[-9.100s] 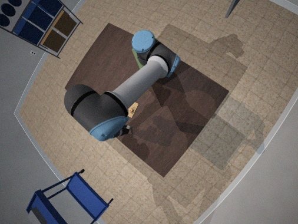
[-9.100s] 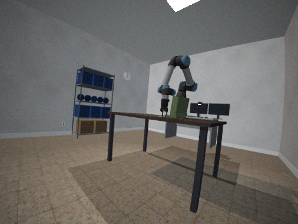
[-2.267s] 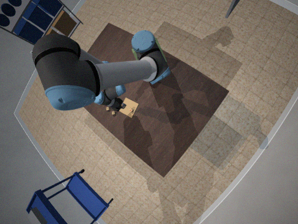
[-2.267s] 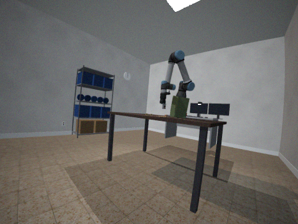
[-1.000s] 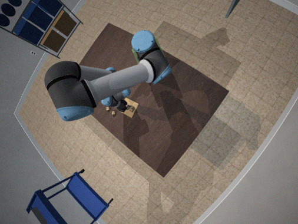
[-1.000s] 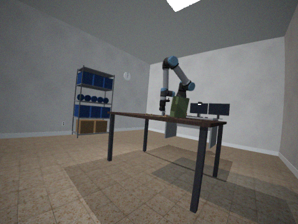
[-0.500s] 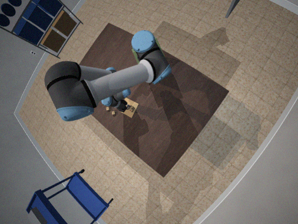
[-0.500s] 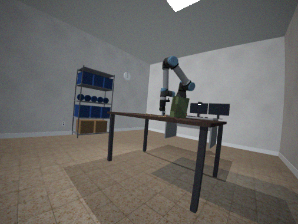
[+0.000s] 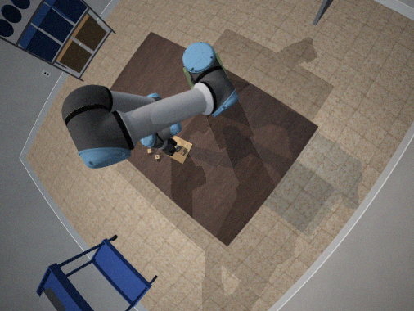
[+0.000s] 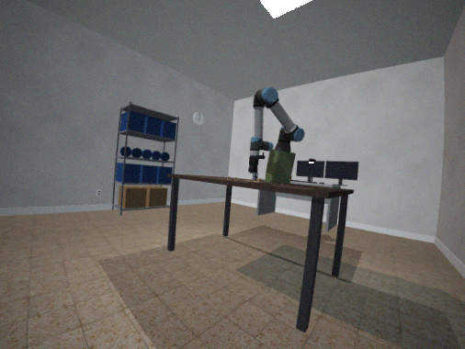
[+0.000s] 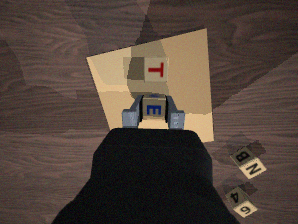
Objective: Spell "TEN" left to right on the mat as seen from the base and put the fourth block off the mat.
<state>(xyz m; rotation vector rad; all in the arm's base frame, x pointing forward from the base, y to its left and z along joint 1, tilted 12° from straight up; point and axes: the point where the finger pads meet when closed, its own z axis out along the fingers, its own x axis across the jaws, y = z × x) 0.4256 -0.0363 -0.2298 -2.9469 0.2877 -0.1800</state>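
My gripper (image 11: 154, 103) (image 9: 170, 147) (image 10: 253, 173) is shut on the block with a blue E (image 11: 153, 109) and holds it low over the tan mat (image 11: 192, 60) (image 9: 188, 143). The block with a red T (image 11: 155, 70) lies flat on the mat just beyond the E block. The N block (image 11: 253, 168) (image 9: 158, 157) lies off the mat on the dark wooden table (image 11: 50, 60) (image 9: 254, 135) (image 10: 276, 185), to the right in the wrist view. A block showing 6 on top (image 11: 245, 209) (image 9: 150, 150) lies next to it, also off the mat.
A green box (image 10: 280, 167) stands at the robot's base, with two monitors (image 10: 326, 170) behind the table. A shelf rack (image 10: 144, 156) stands by the wall and a blue cart (image 9: 102, 274) on the floor.
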